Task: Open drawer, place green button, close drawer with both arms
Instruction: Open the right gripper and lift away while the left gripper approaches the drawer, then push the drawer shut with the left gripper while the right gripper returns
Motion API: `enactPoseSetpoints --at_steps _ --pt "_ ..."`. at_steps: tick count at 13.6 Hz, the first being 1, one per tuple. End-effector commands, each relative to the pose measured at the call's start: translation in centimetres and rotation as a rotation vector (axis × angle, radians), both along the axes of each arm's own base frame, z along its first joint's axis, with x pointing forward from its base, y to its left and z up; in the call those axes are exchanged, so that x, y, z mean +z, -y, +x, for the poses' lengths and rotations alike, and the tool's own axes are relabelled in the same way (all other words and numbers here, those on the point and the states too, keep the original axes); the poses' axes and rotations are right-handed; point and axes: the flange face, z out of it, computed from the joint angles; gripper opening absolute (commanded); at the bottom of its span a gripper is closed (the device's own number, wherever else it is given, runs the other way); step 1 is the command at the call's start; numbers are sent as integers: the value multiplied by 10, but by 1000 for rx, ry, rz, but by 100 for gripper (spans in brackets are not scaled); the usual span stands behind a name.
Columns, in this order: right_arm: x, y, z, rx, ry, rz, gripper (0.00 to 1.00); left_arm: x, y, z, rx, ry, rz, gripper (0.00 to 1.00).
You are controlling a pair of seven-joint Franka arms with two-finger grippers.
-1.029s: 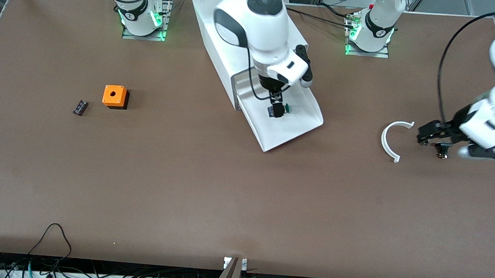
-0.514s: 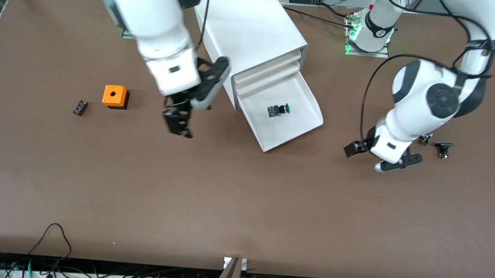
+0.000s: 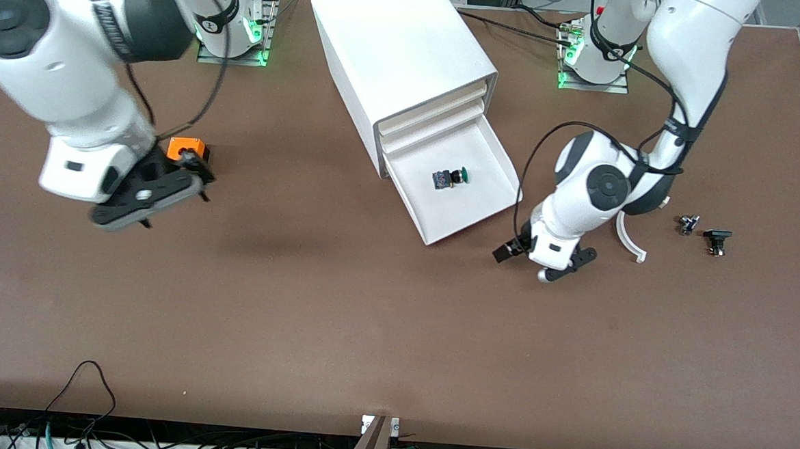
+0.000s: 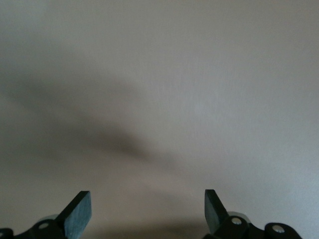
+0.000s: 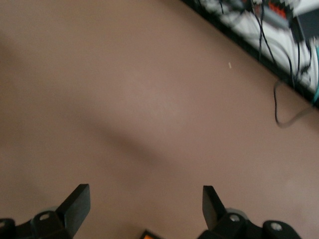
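Two steps done: tiny green-capped button [image 3: 452, 177] sits in the open white bottom drawer [image 3: 472, 218]. Left gripper [image 3: 535, 255], empty jaws apart, probably at its 4 o'clock, should push it shut; right gripper [image 3: 169, 185], also apart, moves past the orange cube [image 3: 186, 149].

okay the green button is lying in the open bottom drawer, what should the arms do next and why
Probably bring the open left gripper against the front edge of the pulled-out lowest white tray drawer and push it shut. The green-capped push button already lies inside, and the open right gripper moves over the table beside the orange cube.

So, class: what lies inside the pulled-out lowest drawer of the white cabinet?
Inside the lowest drawer lies only the button, green cap and black body, on its side on the white floor. The drawer's inner end, under the cabinet, is covered from view.
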Motion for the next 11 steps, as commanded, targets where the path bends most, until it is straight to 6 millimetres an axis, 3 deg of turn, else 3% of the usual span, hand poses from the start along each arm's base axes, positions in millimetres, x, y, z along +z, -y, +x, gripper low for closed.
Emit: enactPoseSetpoints --at_steps 1,3,4,8,11 --pt "10 22 -30 -269 -106 -20 100 -12 8 -17 39 -23 34 100" --pt "9 29 -42 -423 -170 -57 100 -27 14 -27 29 -16 25 100" --pt "7 43 -41 -458 -191 -69 100 -33 13 -32 30 -22 27 100" --pt "16 123 -31 -583 -162 -59 100 -53 30 -66 -18 -75 49 100" --pt "15 172 -24 -656 -128 -6 100 -49 53 -88 -70 -108 50 100"
